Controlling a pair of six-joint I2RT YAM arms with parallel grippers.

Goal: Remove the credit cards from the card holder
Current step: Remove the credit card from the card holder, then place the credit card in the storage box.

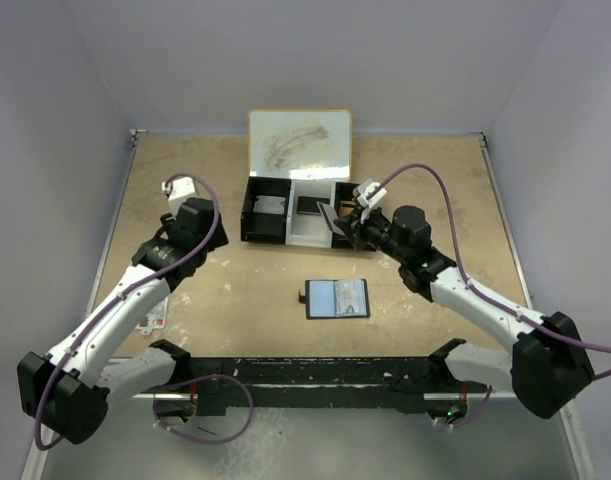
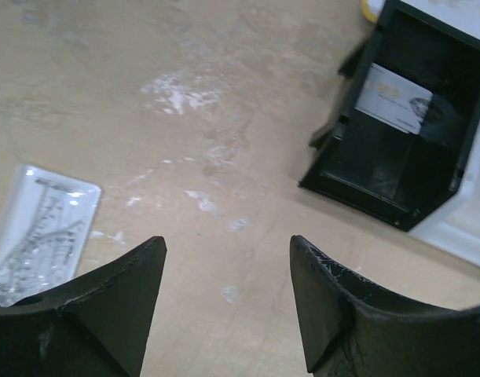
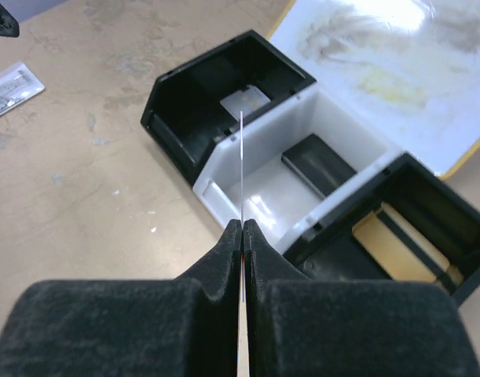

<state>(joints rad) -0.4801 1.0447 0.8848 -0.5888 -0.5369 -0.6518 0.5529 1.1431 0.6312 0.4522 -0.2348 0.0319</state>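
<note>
The card holder lies open on the table in front of the arms, its shiny grey-blue inside facing up and its snap tab at the left. My right gripper is shut on a thin credit card, seen edge-on, and holds it above the tray's white middle compartment. My left gripper is open and empty, above bare table left of the tray. Another card lies in the tray's left black compartment.
The three-compartment tray stands at the back centre, with a yellow-rimmed white lid behind it. A black item lies in the white compartment and a tan one in the right. A printed card lies at the left.
</note>
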